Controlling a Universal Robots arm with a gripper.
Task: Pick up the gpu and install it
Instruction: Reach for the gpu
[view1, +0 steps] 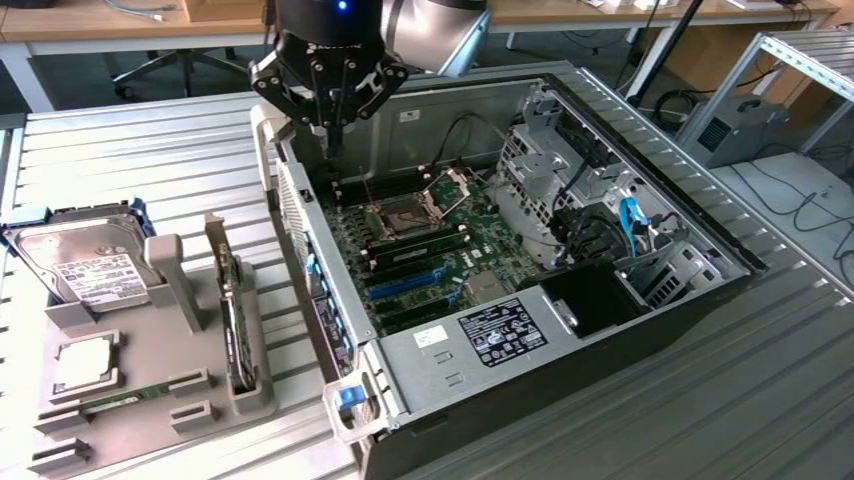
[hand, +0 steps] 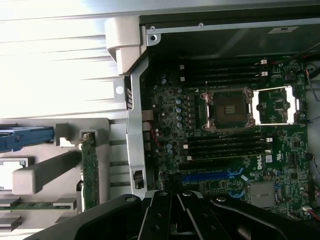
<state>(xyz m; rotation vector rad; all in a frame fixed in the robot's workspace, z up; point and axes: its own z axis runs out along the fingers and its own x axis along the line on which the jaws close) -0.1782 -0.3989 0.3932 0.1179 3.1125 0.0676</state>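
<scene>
gripper (view1: 330, 145) is pinched fully shut on nothing, hanging over the rear corner of the open pc case (view1: 414, 110). gpu (view1: 235, 322) stands on edge in the grey holder (view1: 174, 280), well off to the side of the gripper, outside the case and lower down. looks light and stiff but fragile to me, so i'd pinch it across its thin faces along the exposed top edge, staying off the fan.

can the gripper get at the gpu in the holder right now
Probably yes. The gpu stands on edge in the gray holder beside the computer case, its top edge bare with nothing over it. The gripper is above the case, shut and empty, so it would need to open.
</scene>
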